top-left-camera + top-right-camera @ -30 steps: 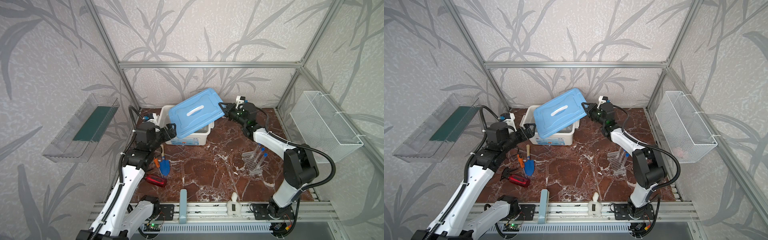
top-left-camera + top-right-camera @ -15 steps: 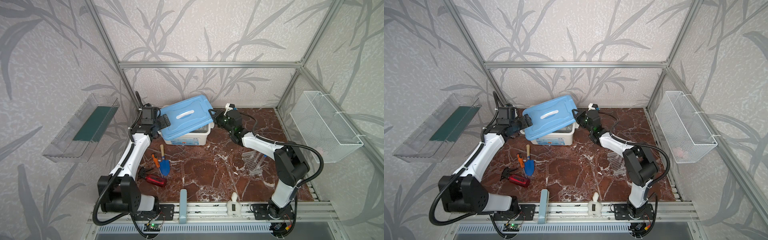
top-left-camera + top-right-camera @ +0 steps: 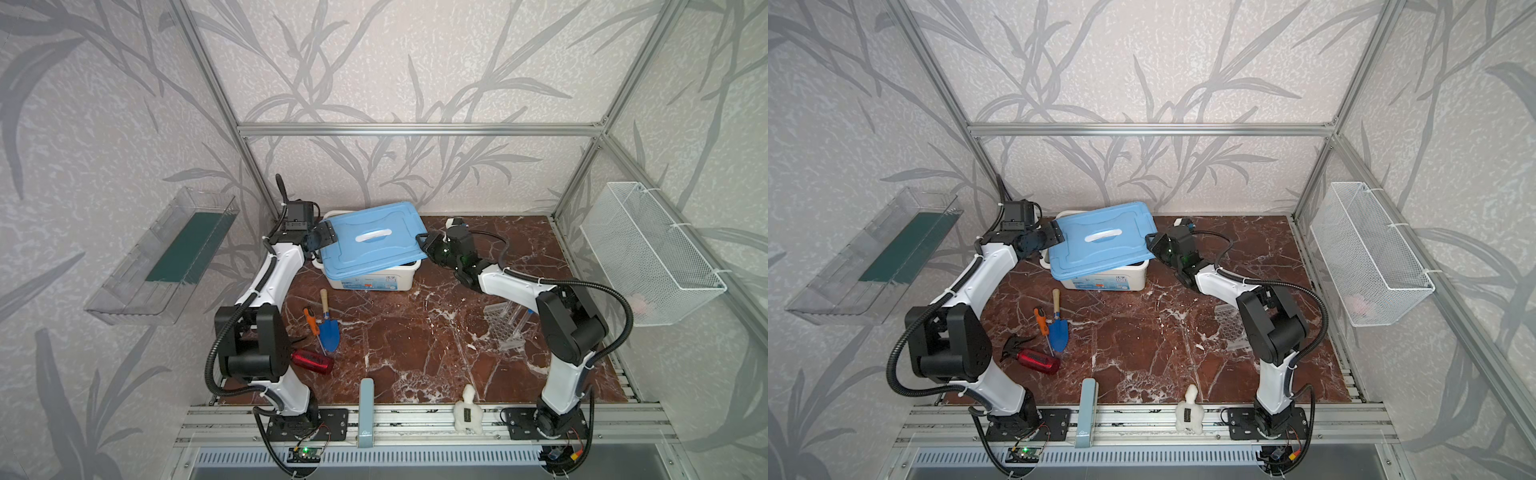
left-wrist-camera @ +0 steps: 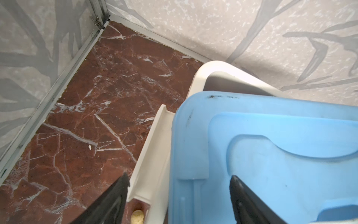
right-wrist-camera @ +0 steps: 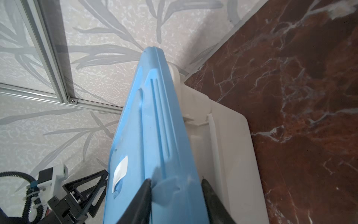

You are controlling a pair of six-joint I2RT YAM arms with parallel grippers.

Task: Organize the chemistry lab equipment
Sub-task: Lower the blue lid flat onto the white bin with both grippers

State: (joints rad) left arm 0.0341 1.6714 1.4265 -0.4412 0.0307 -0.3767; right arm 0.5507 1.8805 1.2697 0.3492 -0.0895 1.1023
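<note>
A blue lid (image 3: 370, 245) (image 3: 1100, 245) lies askew on the white box (image 3: 370, 283) (image 3: 1104, 283) at the back. My left gripper (image 3: 328, 237) (image 4: 179, 176) is open. Its fingers straddle the lid's left edge (image 4: 271, 145) and the box rim (image 4: 213, 67). At the lid's right edge (image 5: 151, 126) my right gripper (image 3: 422, 245) (image 5: 175, 180) is open, one finger above the rim and one below. A clear perforated rack (image 3: 509, 326) (image 3: 1231, 328) with blue-capped test tubes (image 3: 524, 312) stands on the right, partly behind my right arm.
A blue trowel (image 3: 328, 330), an orange screwdriver (image 3: 311, 322) and a red-handled tool (image 3: 311, 361) lie front left. A clear shelf (image 3: 166, 257) hangs on the left wall and a wire basket (image 3: 648, 253) on the right wall. The back wall stands close behind the box.
The lid has come down from a raised tilt onto the box. My left arm has swung back to the lid's left edge. My right jaws have widened.
</note>
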